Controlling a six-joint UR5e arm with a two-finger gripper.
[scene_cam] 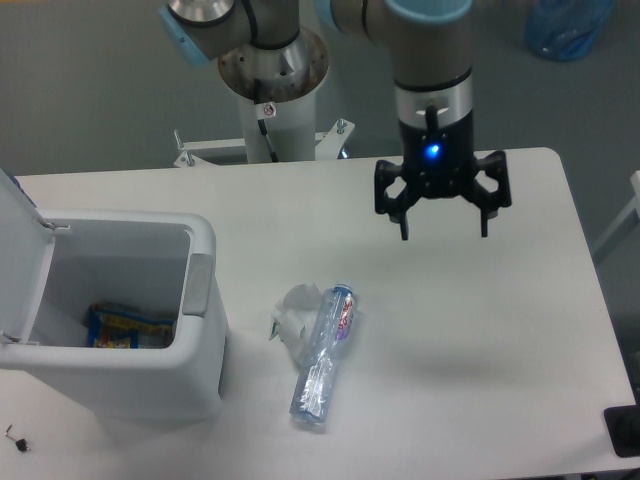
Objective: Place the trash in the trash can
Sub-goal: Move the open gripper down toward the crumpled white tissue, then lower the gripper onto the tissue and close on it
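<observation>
A crushed clear plastic bottle (325, 353) with a red-blue label and pale blue cap lies on the white table (480, 330), cap end pointing away from the camera. A crumpled white tissue (291, 315) touches its left side. The white trash can (195, 300) stands at the left with its flip lid open; a blue-yellow snack packet (122, 326) lies inside. My gripper (443, 230) hangs open and empty above the table, up and to the right of the bottle, well apart from it.
The robot's base column (272, 90) rises behind the table's far edge. A blue bag (570, 28) lies on the floor at the back right. A small dark object (17, 440) sits near the front left edge by the bin.
</observation>
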